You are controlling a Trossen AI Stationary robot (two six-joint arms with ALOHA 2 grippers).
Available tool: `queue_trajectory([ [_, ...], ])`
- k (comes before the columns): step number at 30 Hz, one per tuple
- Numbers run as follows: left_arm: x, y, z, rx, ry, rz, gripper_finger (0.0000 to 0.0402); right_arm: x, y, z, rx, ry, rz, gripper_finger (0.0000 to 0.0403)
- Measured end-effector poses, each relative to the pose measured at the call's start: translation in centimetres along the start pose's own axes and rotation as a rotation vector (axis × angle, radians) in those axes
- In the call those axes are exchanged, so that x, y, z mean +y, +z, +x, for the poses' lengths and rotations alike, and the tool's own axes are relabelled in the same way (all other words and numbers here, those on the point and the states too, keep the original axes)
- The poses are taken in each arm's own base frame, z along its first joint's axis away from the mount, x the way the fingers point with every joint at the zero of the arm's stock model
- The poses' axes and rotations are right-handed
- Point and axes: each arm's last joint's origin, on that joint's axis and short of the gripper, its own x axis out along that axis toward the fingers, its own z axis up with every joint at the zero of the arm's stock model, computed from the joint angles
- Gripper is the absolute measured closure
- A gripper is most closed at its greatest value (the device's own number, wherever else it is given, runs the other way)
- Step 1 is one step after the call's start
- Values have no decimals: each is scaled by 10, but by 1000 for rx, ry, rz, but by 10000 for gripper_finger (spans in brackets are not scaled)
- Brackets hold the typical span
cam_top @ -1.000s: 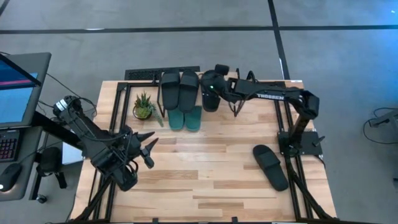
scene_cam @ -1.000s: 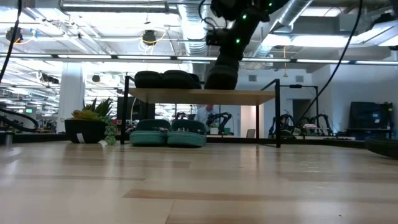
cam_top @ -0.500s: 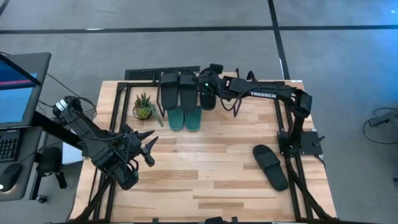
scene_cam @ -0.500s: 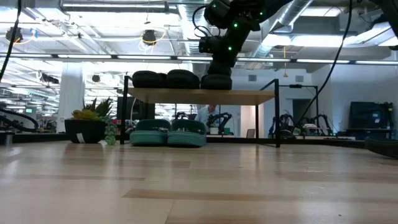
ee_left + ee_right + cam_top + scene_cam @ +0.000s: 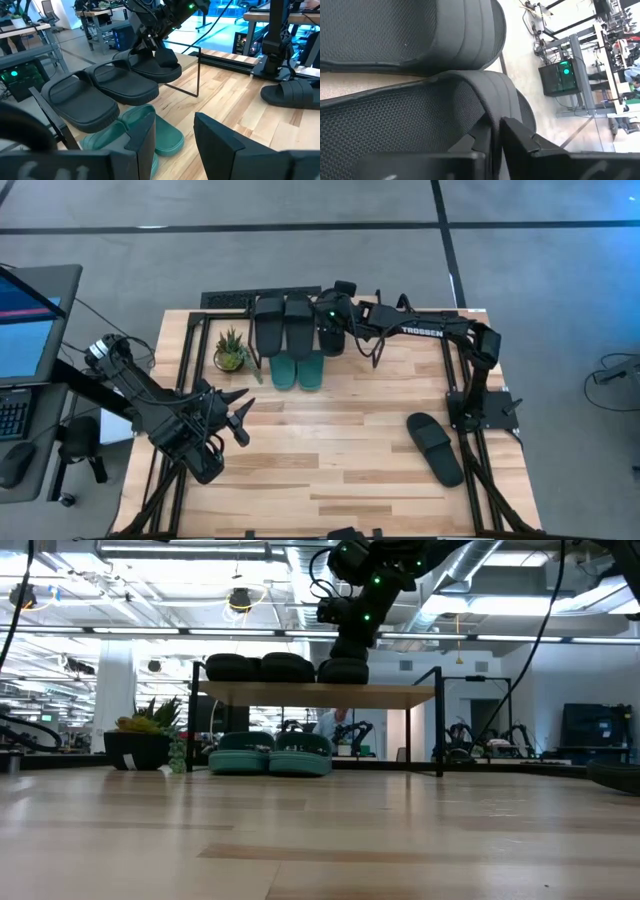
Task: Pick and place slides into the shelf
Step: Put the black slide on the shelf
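Note:
The shelf (image 5: 390, 695) stands at the table's far middle. Two black slides (image 5: 283, 325) lie side by side on its top board. A third black slide (image 5: 330, 340) lies next to them, with my right gripper (image 5: 333, 312) shut on it. Two teal slides (image 5: 298, 370) rest on the table under the shelf's near edge. A fourth black slide (image 5: 435, 448) lies sole-down on the table near the right edge. My left gripper (image 5: 238, 416) is open and empty over the table's left side, well short of the shelf. My right gripper pinches the third black slide's wide strap (image 5: 487, 107) between its two fingers (image 5: 520, 135), at the strap's edge. It comes from above, slanting in from the table's right. The slide lies sole-down on the shelf's top board (image 5: 343, 673), against its neighbour.
A small potted plant (image 5: 231, 350) stands left of the shelf. A monitor and keyboard (image 5: 25, 320) sit off the table's left edge. The right arm's base (image 5: 480, 405) is at the right edge. The middle and near parts of the tabletop (image 5: 330, 470) are bare wood.
My right gripper has gone toward the table's left and down with the black slide. The slide was tilted above the shelf; it now lies on the top board beside the other two. The shelf with its slides has slid a little toward the table's left.

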Motion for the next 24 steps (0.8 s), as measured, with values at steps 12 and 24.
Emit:
queue_trajectory([
  [12,0,0,0,0,1,2,276,1,1,0,-17,21,1,332],
  [24,0,0,0,-1,1,2,276,1,1,0,-31,41,0,330],
])
